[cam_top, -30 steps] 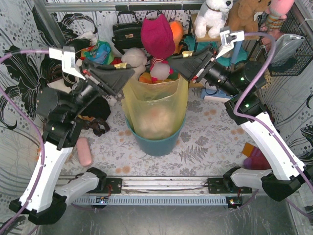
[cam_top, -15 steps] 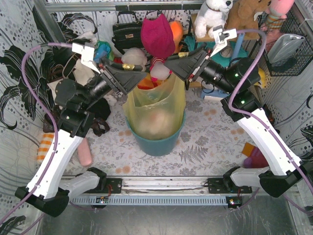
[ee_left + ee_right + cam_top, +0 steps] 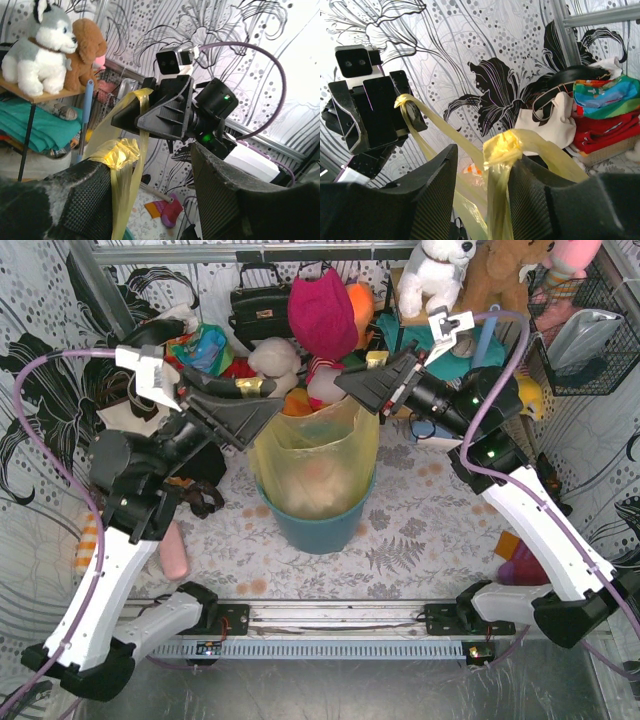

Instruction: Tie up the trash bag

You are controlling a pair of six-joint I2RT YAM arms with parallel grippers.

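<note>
Two twisted ears of the trash bag stand above its mouth. One is looped over one finger of the left gripper at the bag's ten o'clock, the other in the right gripper at one o'clock. The bag sits in the teal bin at the middle of the counter. Its film looks thin, soft and slippery, and light with paper inside, so a hard pull would likely stretch or tear it. Grip the thick twisted ears, not the single-layer wall.
</note>
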